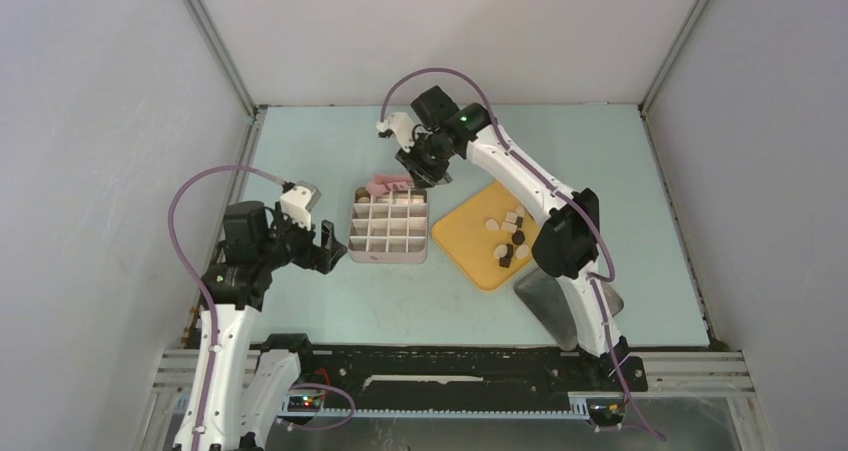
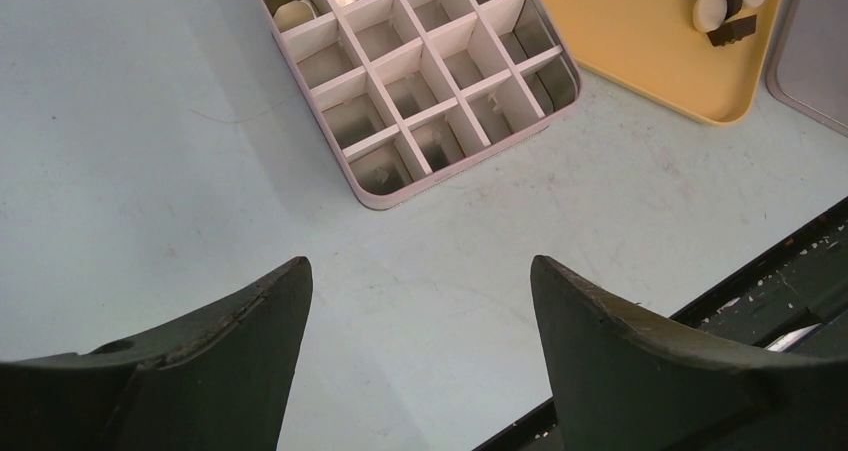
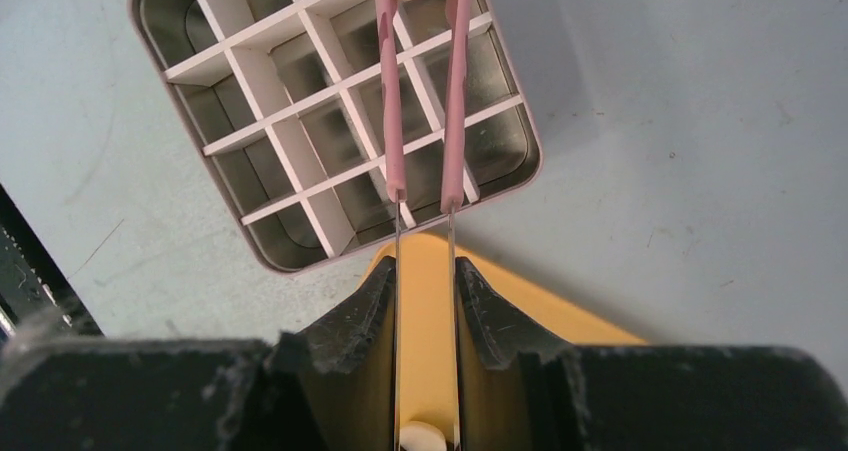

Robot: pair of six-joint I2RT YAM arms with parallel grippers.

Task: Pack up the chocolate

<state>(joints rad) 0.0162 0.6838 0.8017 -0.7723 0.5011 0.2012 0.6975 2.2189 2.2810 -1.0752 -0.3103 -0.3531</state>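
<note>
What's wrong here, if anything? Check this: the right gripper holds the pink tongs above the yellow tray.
One thing is wrong: the right gripper holds the pink tongs above the divided tin, not the yellow tray. The right wrist view shows them over its compartments.

Left claw (image 2: pixel 418 266) gapes wide; right claw (image 3: pixel 425 271) is clamped narrow.

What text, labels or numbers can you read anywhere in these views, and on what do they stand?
No readable text in any view.
Divided tin, yellow tray, pink tongs, chocolate pieces: no print shows.
Circuit boards at the arm bases: any marking is too small to read.
Green light on the right arm: a lamp only, no characters.
</note>
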